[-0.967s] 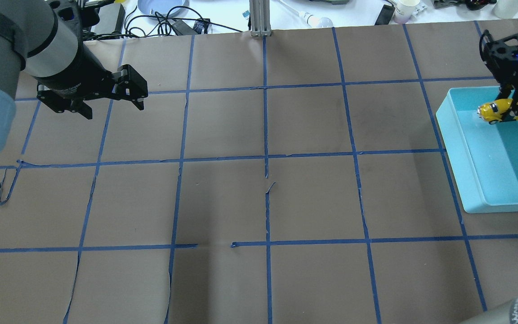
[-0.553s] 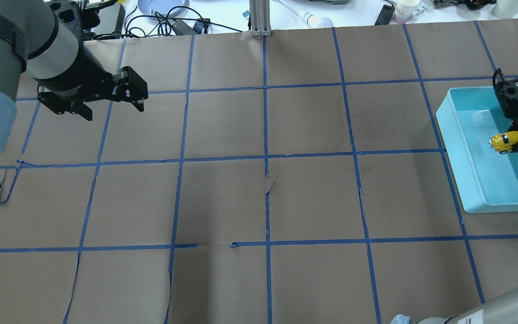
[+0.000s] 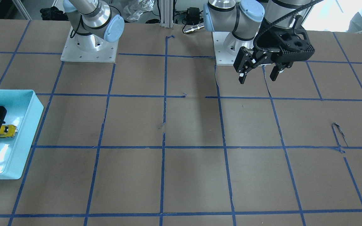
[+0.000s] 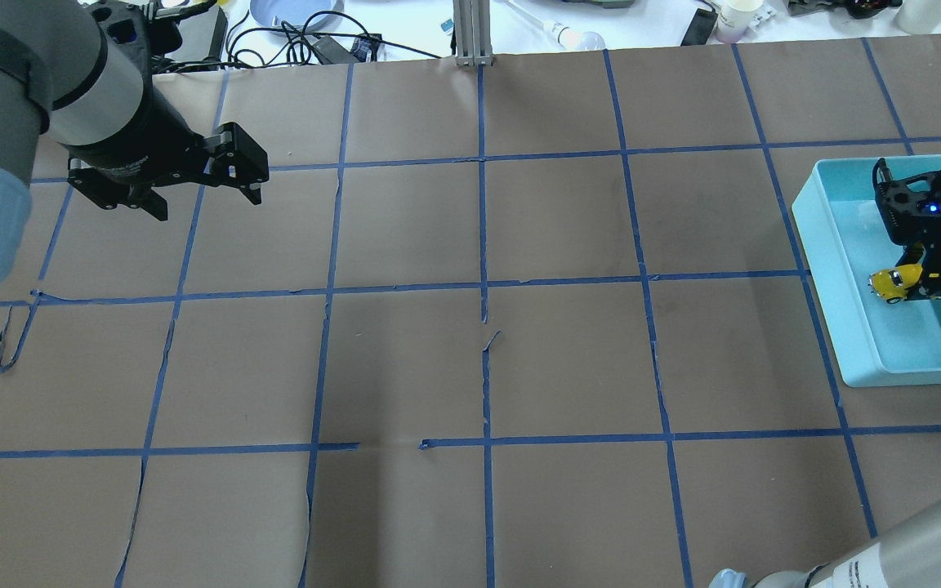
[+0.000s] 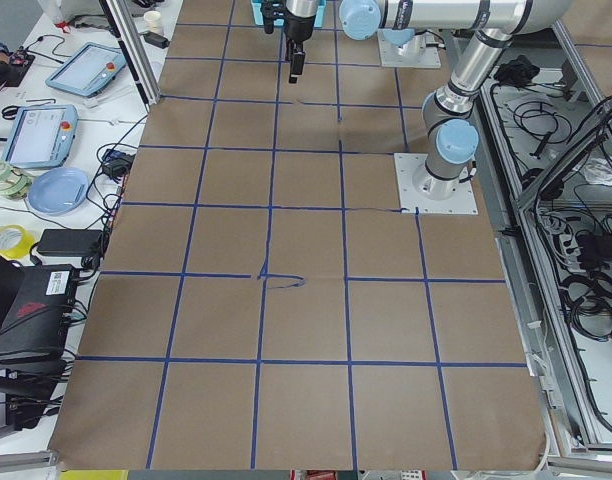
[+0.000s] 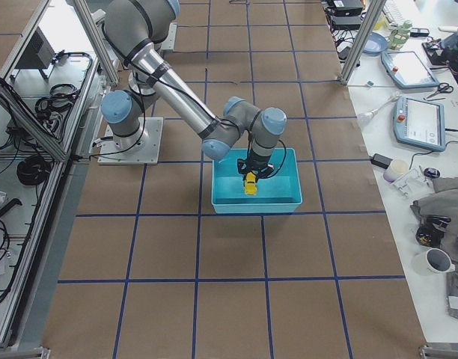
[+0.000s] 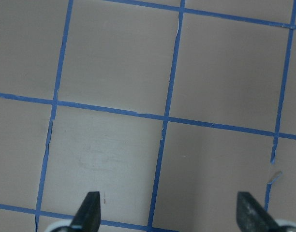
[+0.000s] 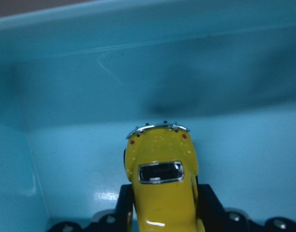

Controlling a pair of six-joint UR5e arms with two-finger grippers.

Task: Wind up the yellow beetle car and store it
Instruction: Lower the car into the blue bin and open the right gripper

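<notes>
Lower and nearer than a second ago, the right gripper (image 4: 928, 282) is clamped on the yellow beetle car (image 4: 889, 284), down inside the teal bin (image 4: 834, 294). If dropped wound-up, the car might dart into the wall ahead of the fingers and tip. The left gripper (image 4: 209, 200) hangs wide open, empty.

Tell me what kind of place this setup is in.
Probably a robotics lab workbench: a left arm and right arm bolted to a table gridded with blue tape, a control tablet on a side bench, and bundles of cables alongside.
</notes>
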